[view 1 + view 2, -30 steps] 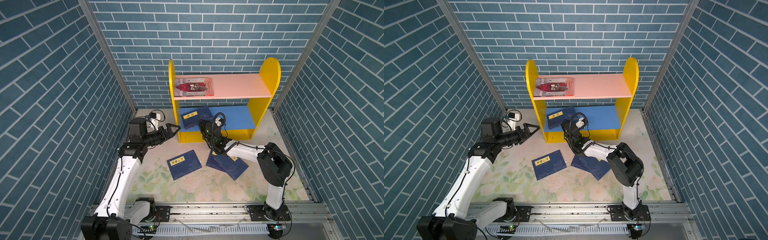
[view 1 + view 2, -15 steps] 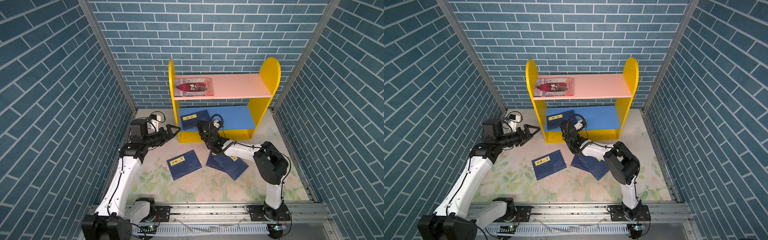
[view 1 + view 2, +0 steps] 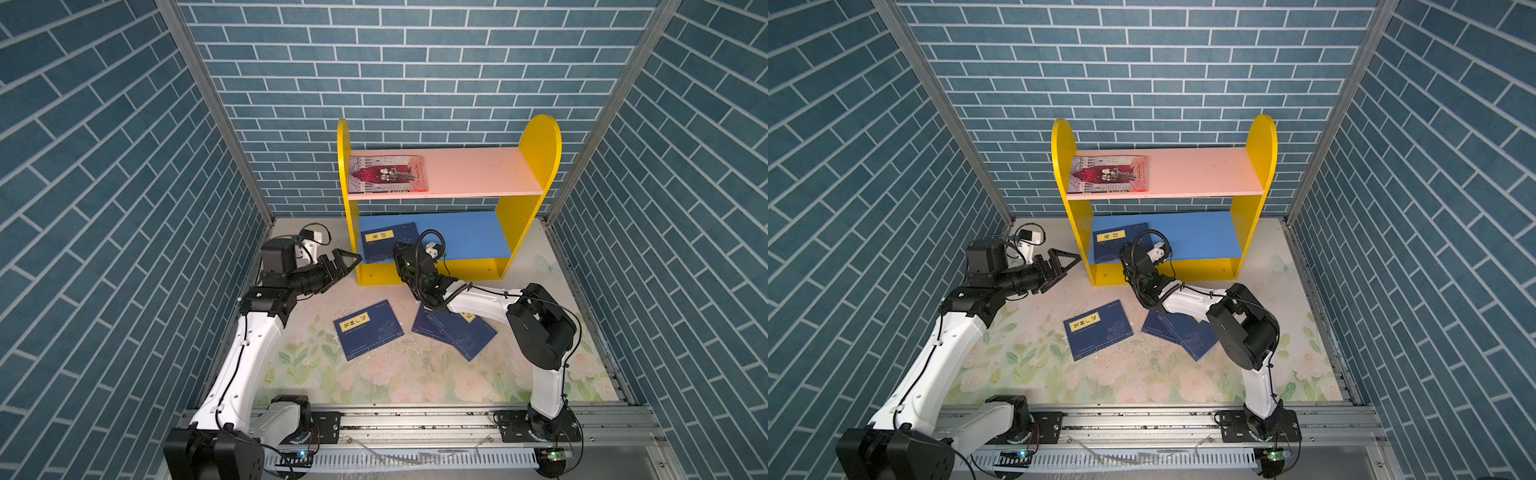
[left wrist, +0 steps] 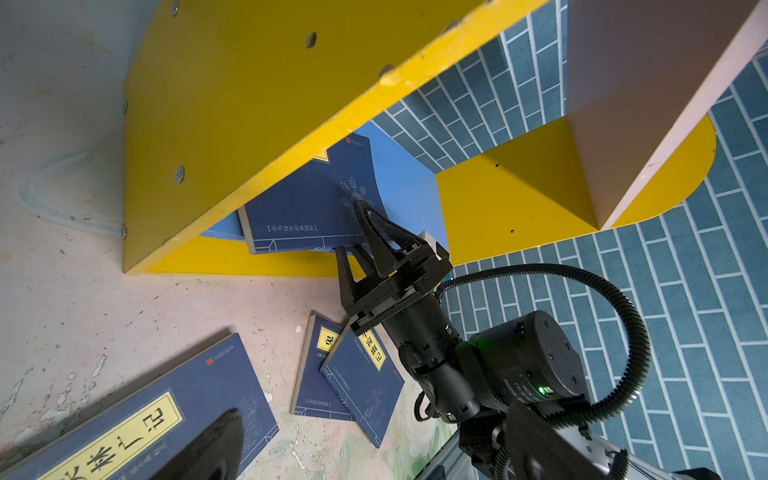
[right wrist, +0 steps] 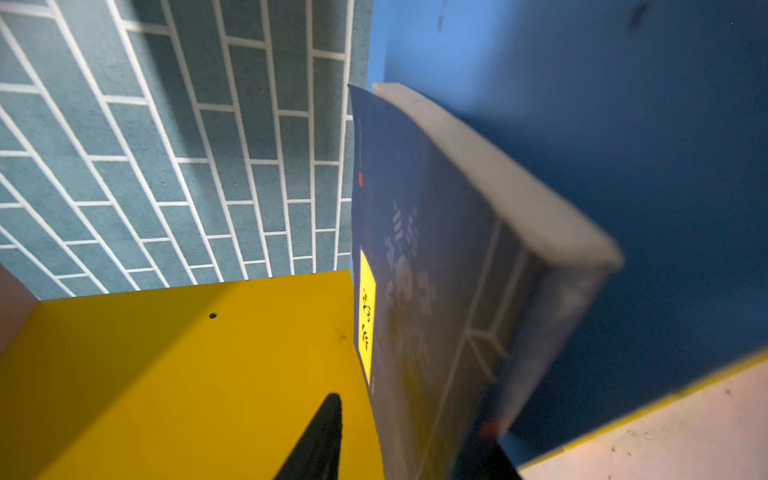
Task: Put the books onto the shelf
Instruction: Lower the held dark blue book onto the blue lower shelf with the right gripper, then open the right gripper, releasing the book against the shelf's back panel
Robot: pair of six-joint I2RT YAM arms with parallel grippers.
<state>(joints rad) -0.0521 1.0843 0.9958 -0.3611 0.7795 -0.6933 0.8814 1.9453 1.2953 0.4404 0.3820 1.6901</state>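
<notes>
Though beneath right arm (image 3: 482, 297), books (image 3: 461, 337) half-visible.

Shelf (image 3: 540, 141) holds grey-red book (image 3: 388, 174), navy book (image 3: 380, 243) (three loose books (image 3: 368, 328) floored).

Blue-grey brick-patterned walls (image 3: 415, 62) are enclosing the space on three sides. Aluminium posts (image 3: 224, 124) are running down the back corners. A worn floral-print table (image 3: 374, 382) is lying evenly lit, with a metal rail (image 3: 415, 419) bordering its front.
</notes>
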